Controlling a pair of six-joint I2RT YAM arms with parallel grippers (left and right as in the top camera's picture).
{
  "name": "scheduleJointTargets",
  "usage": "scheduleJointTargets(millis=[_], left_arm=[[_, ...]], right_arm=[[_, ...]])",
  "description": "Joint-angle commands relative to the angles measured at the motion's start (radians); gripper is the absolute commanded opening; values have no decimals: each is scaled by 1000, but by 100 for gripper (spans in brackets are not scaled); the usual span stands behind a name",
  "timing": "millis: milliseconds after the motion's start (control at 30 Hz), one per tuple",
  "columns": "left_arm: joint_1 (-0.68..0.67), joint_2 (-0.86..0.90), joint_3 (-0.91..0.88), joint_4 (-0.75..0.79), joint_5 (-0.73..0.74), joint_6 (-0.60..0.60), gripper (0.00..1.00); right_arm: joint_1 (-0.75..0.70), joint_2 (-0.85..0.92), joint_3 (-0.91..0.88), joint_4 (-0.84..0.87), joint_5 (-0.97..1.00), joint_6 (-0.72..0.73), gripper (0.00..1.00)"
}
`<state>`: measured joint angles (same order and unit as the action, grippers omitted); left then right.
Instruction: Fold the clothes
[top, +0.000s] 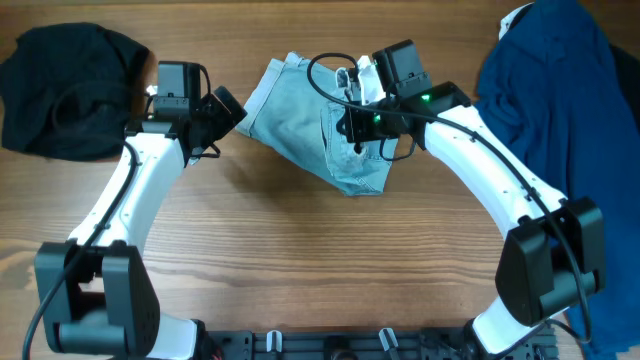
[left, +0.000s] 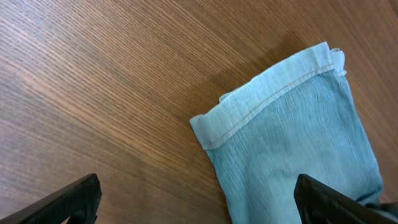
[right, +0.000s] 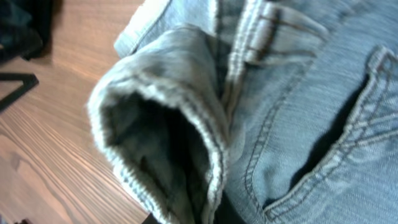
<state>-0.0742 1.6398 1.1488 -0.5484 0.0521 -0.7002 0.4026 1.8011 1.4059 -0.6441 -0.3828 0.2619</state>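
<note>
Pale-blue denim shorts (top: 300, 125) lie crumpled at the middle of the table. My left gripper (top: 226, 108) is open at the shorts' left edge. In the left wrist view its fingers (left: 199, 208) straddle the edge of the leg below the hem (left: 273, 93), one finger over wood and one over cloth. My right gripper (top: 358, 128) holds part of the shorts up above the table near the waistband. In the right wrist view it (right: 208, 216) is shut on a bunched fold of the shorts (right: 161, 137), next to a stitched pocket (right: 348, 143). Its fingertips are mostly hidden by cloth.
A black garment (top: 65, 90) lies heaped at the back left, just left of my left arm. A large dark-blue garment (top: 565, 110) covers the right side of the table, behind my right arm. Bare wood (top: 300, 260) lies in front of the shorts.
</note>
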Motion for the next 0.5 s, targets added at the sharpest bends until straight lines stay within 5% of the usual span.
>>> scheduleJointTargets(millis=[0, 133, 167, 200, 233, 467], left_arm=[[-17, -32, -2, -26, 15, 16, 100], [-49, -32, -2, -27, 15, 16, 100], [-55, -32, -2, -28, 15, 16, 100], [-60, -32, -2, -28, 15, 16, 100], [-65, -32, -2, -29, 15, 16, 100], [-81, -32, -2, -35, 15, 16, 100]], right_arm=[[4, 19, 61, 65, 2, 30, 4], [7, 44, 85, 170, 2, 62, 5], [10, 51, 85, 189, 2, 79, 29], [12, 57, 85, 208, 1, 81, 76], [16, 65, 85, 227, 1, 82, 99], [37, 102, 89, 288, -14, 86, 99]])
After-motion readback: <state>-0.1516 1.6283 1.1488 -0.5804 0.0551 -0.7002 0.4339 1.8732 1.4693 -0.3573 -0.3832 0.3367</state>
